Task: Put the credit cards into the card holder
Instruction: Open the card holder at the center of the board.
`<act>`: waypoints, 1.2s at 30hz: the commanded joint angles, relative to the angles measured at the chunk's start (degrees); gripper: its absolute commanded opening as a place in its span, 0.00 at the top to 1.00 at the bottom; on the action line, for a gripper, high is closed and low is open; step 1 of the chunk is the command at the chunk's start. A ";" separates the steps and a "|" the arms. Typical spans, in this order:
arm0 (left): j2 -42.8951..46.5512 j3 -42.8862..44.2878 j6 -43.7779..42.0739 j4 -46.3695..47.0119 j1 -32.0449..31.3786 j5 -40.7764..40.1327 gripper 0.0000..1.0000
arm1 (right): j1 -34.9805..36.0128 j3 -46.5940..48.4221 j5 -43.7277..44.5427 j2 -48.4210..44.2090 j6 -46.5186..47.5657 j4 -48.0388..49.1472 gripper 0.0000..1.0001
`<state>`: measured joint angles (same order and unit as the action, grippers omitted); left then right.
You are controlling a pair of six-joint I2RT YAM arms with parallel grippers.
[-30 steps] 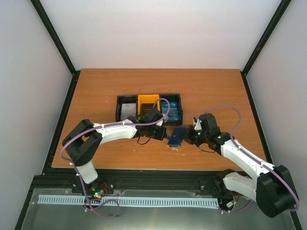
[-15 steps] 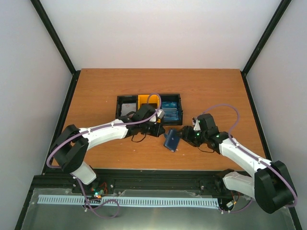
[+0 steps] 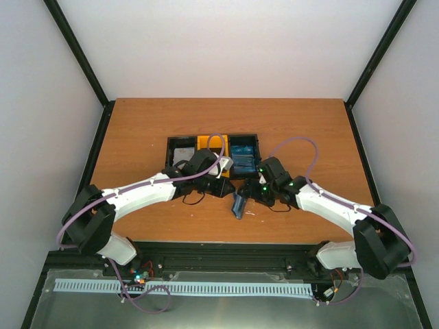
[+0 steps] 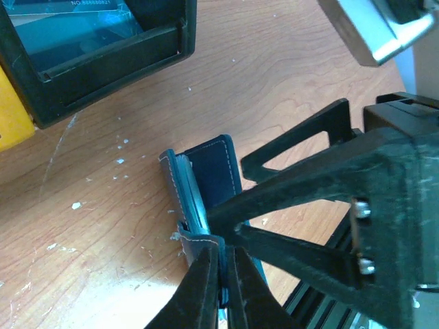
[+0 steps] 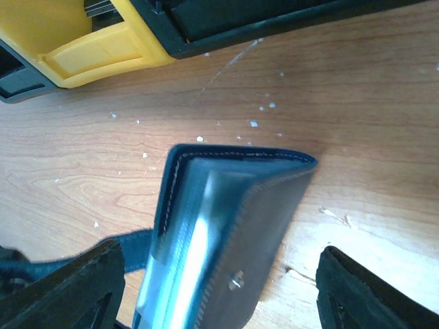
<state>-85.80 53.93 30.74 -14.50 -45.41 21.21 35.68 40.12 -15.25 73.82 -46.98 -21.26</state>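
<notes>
The card holder [image 3: 239,204], dark navy with white stitching, is held tilted on edge above the table, partly open. In the left wrist view my left gripper [image 4: 223,288] is shut on a flap edge of the card holder [image 4: 206,175]. My left gripper [image 3: 232,195] reaches it from the left. My right gripper [image 3: 247,197] is open, its fingers [image 5: 65,291] spread wide on either side of the card holder [image 5: 226,226] without touching it. Blue credit cards [image 3: 245,157] lie in the tray's right compartment, and the blue credit cards [image 4: 68,24] also show in the left wrist view.
The black-and-yellow tray [image 3: 212,141] sits just behind both grippers, with pale cards [image 3: 182,156] in its left compartment. The tray's wall [image 4: 116,58] is close to the holder. The table's near edge [image 3: 226,240] runs just in front.
The right gripper opened wide and moved left up to the card holder. The left gripper rose, and the holder went from lying flat to being held on edge.
</notes>
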 commanded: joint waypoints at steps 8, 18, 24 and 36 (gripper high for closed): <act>2.16 0.19 -1.47 -0.91 0.98 0.43 1.00 | 3.81 3.83 7.60 5.10 -2.61 -5.62 0.44; 2.17 -1.00 -0.75 -1.89 1.40 -2.77 0.99 | 4.06 2.21 7.94 1.91 -2.78 -5.69 0.30; 2.25 -1.17 -0.73 -1.95 1.51 -2.58 0.99 | 4.13 -0.19 5.66 -0.82 -3.81 -1.84 0.25; 3.63 -1.68 -0.70 -0.62 1.57 0.98 0.99 | 4.46 1.90 4.15 3.47 -4.08 -2.81 0.25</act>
<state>-84.36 52.07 30.46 -16.36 -44.29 20.10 39.31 39.86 -10.57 75.02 -50.63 -23.68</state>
